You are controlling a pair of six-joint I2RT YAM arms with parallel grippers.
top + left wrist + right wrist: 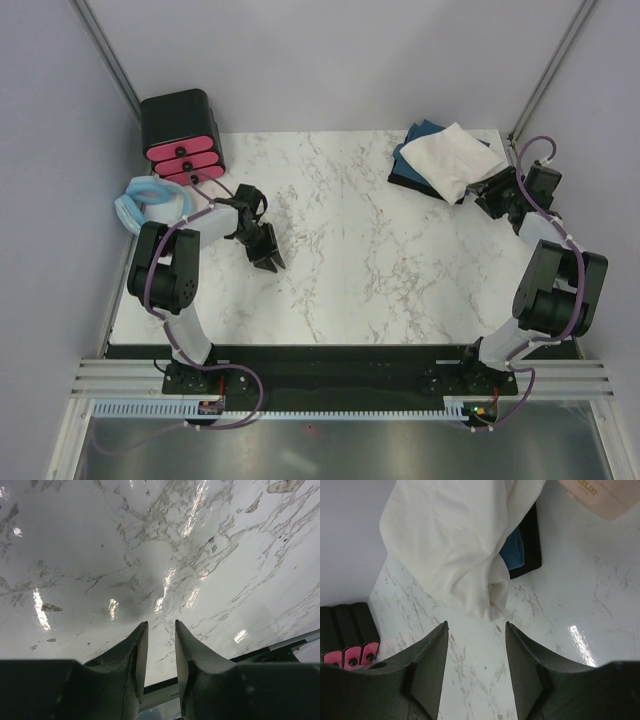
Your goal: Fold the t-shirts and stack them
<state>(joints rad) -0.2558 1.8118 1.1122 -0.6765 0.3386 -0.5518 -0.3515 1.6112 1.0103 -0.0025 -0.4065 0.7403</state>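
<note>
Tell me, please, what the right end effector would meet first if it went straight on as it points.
Probably the cream-white t-shirt, whose drooping edge lies just ahead of the open, empty right end effector. If the line dips, it could graze the marble table first.

The table (350, 270) is white marble, shot through with thin grey veins. One plain cream-white t-shirt (447, 155) and one dark teal-blue t-shirt (422, 132), neither with any print that I can see. The box (178, 118) is glossy black, its drawers (184, 158) bright pink. The padded ring (140, 203) is pale blue. The left arm (165, 275) and right arm (560, 285) are black with pale grey links and purple cables (148, 290).
</note>
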